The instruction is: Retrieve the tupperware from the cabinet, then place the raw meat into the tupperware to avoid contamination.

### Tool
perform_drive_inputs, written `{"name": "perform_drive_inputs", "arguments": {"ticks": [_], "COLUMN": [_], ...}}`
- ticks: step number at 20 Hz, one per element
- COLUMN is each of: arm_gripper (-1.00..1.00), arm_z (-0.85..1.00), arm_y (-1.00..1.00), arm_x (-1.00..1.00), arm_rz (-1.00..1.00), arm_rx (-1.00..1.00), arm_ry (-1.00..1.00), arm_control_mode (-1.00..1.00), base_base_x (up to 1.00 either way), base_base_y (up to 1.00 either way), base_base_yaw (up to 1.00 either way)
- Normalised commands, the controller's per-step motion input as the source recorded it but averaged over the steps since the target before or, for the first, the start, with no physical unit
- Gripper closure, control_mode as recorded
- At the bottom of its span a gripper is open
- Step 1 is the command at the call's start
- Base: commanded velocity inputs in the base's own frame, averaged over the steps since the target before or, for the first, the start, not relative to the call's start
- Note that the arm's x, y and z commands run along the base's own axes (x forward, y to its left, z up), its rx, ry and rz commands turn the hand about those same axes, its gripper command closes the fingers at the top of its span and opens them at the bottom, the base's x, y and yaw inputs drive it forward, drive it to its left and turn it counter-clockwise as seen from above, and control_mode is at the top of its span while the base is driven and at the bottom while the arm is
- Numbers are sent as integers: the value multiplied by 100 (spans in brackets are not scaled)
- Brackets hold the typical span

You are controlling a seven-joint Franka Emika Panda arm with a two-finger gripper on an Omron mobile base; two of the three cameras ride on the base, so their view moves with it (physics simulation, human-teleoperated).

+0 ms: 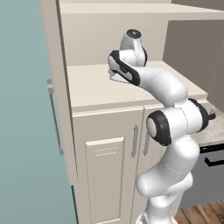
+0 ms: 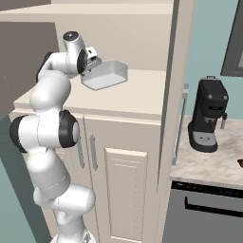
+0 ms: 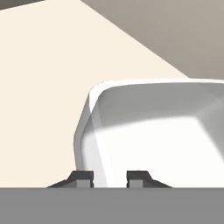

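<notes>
The white-grey tupperware hangs tilted just above the open shelf of the beige cabinet. My gripper is shut on its near wall. In the hand view the two fingertips straddle the left wall of the tub, one outside and one inside. In the left base view my wrist hides most of the tub; a pale sliver shows under the hand. A tiny reddish-brown lump, the raw meat, lies on the counter at the far right edge.
The cabinet's upper door stands open edge-on between the shelf and a black coffee machine on the speckled counter. A grey appliance front sits under the counter. Lower cabinet doors are shut.
</notes>
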Motion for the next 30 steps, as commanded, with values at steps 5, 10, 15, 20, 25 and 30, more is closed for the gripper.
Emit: {"name": "perform_drive_inputs", "arguments": {"ticks": [5, 10, 15, 20, 25, 30], "arm_gripper": [100, 100, 100, 100, 100, 100], "arm_z": [0, 0, 0, 3, 10, 13], "arm_y": [0, -1, -6, -5, -9, -11], "arm_x": [0, -11, -35, -43, -47, -53], "arm_rz": [0, 0, 0, 0, 0, 1], "arm_rx": [0, 0, 0, 0, 0, 0], "arm_ry": [0, 0, 0, -2, -3, -4], "arm_control_mode": [-100, -100, -100, -100, -100, -100], "base_base_x": [0, 0, 0, 0, 0, 0], "base_base_y": [0, 0, 0, 0, 0, 0], "base_base_yaw": [0, 0, 0, 0, 0, 0]}}
